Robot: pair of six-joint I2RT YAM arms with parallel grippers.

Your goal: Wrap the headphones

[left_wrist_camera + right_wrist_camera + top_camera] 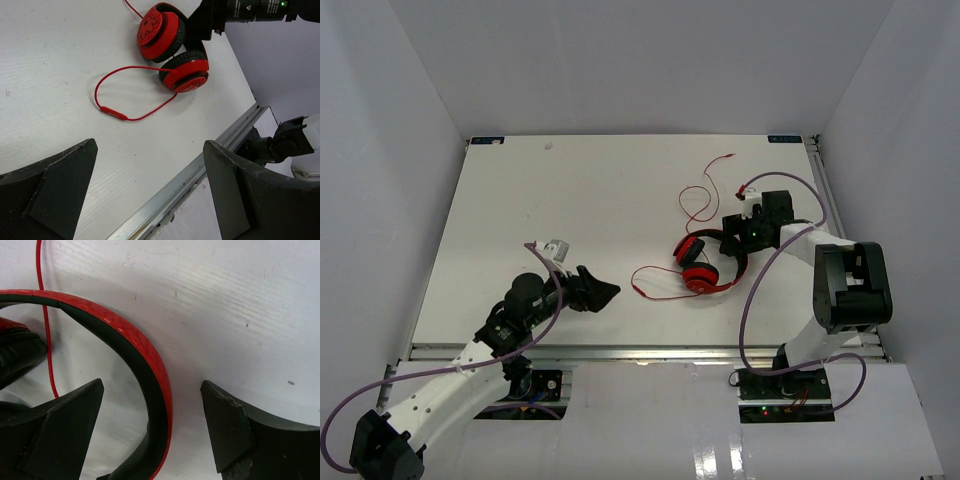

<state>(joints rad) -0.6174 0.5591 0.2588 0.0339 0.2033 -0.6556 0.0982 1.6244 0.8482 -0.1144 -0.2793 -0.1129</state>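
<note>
Grasp step: right gripper (151,386) hovering wide over headphones (705,265) headband (125,330) near right edge, closing next. Left gripper (598,292) waiting wide; cord (125,117) lying loose.

**Robot Test Cell**

A white bench (570,220) boxed in by plain white walls (390,150), a left arm (440,385) and a right arm (850,285) bolted by its aluminium edge rail (640,352), purple cables (747,305) looping from both: a robotics lab.

The left claw (150,145) is wide open above the white table (45,70), with nothing between its dark fingers (55,190). Further away lie the red headphones (167,35). Their thin cord (112,114) makes a loop on the table. The right claw (202,24) is at their headband.
</note>
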